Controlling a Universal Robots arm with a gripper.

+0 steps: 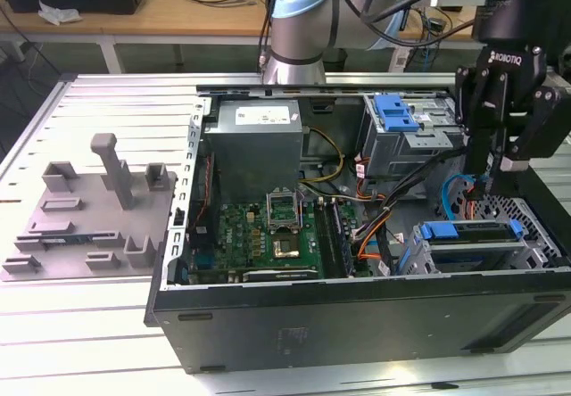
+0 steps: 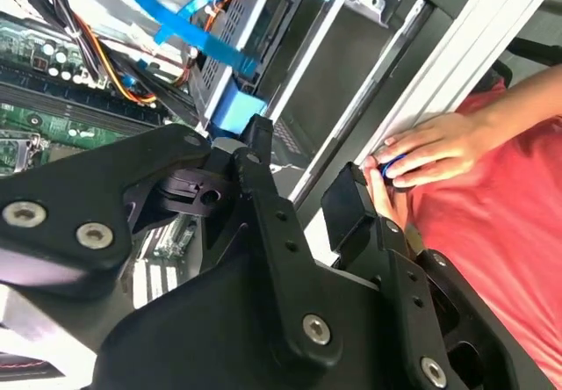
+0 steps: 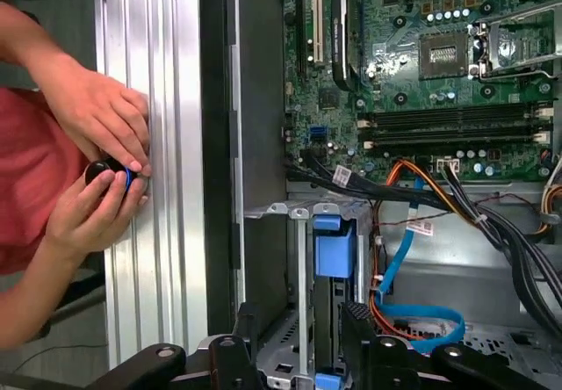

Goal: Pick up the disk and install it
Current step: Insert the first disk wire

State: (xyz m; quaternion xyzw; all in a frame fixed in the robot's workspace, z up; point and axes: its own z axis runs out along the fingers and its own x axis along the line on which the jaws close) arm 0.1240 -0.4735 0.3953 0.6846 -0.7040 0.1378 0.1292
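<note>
I see my black two-finger gripper point(image 1: 491, 182) spread wide and empty over the drive bay.

The silver hard drive with the blue plastic bracket point(image 1: 473, 231) stands on edge in the grey metal bay point(image 1: 464, 258) of the open black computer case point(image 1: 357, 311), just below the gripper; a person's hands point(image 3: 105, 118) rest on the ribbed aluminium table point(image 3: 167, 100) beside the case.

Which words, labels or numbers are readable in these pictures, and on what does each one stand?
On the hand: lettering, a maker's mark, left unquoted.
On the white sticker of the grey metal box: print too small to read.
On the white cable tag: too small to read.
On the motherboard: markings too small to read.
</note>
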